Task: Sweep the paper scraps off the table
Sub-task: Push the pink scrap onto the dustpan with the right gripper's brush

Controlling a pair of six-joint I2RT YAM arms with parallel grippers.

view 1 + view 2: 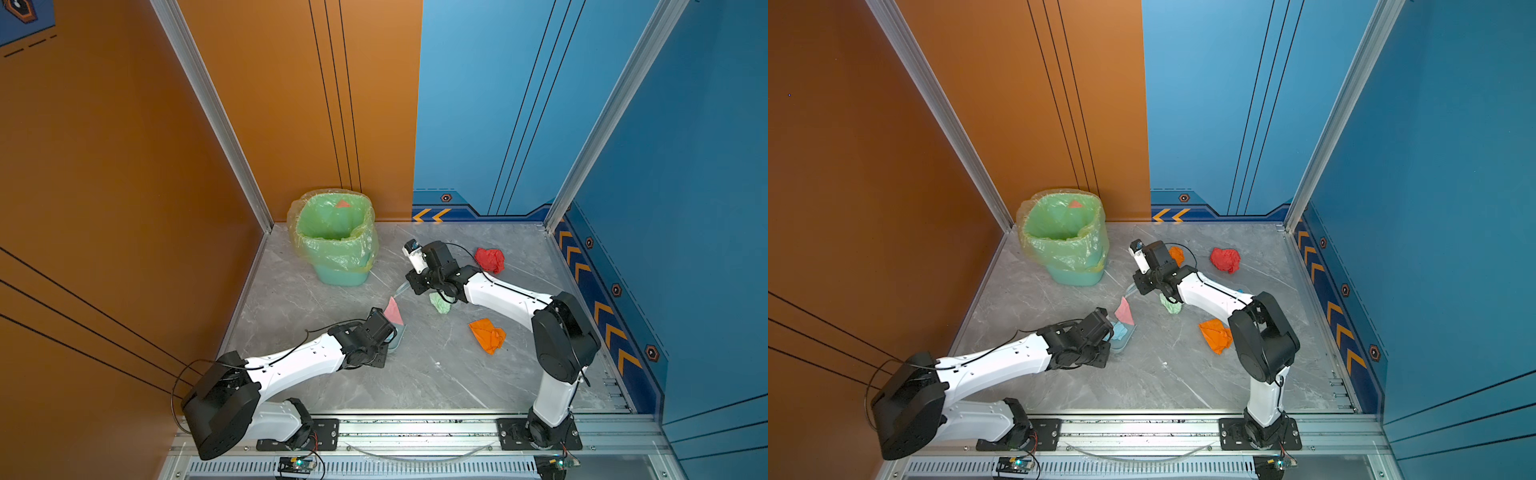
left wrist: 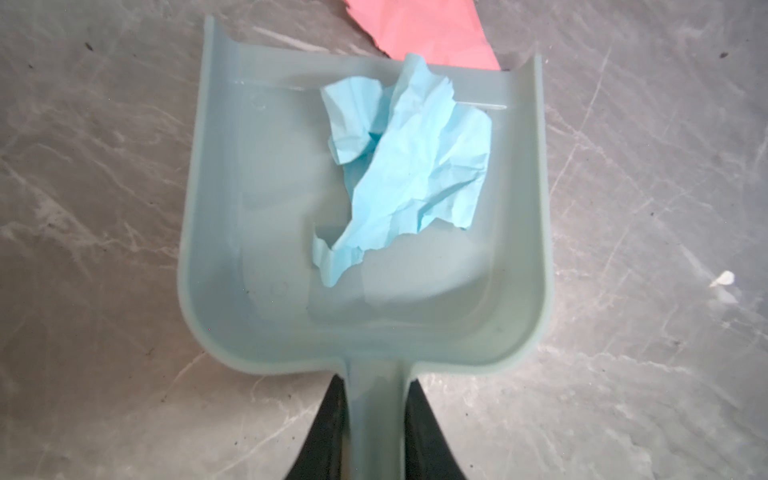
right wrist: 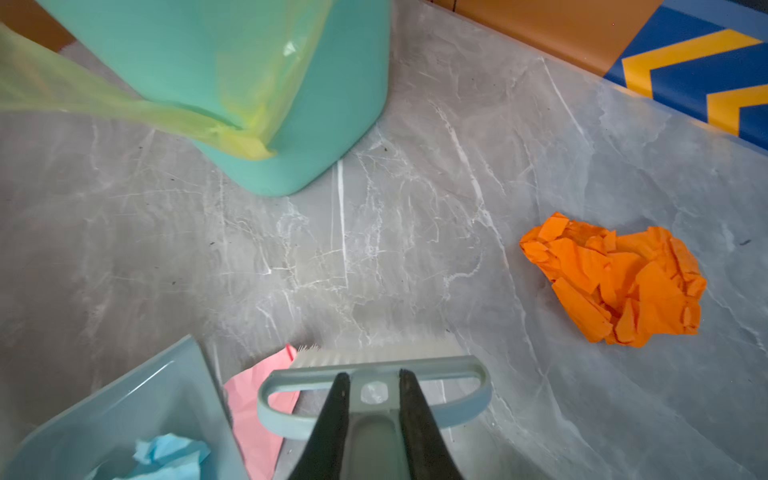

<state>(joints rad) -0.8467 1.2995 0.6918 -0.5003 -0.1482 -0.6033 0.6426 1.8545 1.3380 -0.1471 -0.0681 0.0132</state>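
Marble-pattern grey surface (image 1: 415, 374), white veins, smooth. Left tool (image 2: 374, 386) clamps the handle of a glossy grey-blue plastic pan (image 2: 257, 208); crumpled blue scrap (image 2: 415, 166) lies inside it. Right tool (image 3: 373, 376) clamps the brush (image 3: 432, 365), white bristles at the edge of a flat pink scrap (image 2: 424, 33) on the pan lip. Orange wad (image 3: 615, 282) beside the brush, apart. Red wad (image 1: 490, 259) behind the right wrist; green wad (image 1: 440, 302) partly under it.

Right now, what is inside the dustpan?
One light blue paper scrap lies inside the dustpan, towards its open lip. A pink scrap sits at that lip, just outside. The pan floor beneath the blue scrap is covered.
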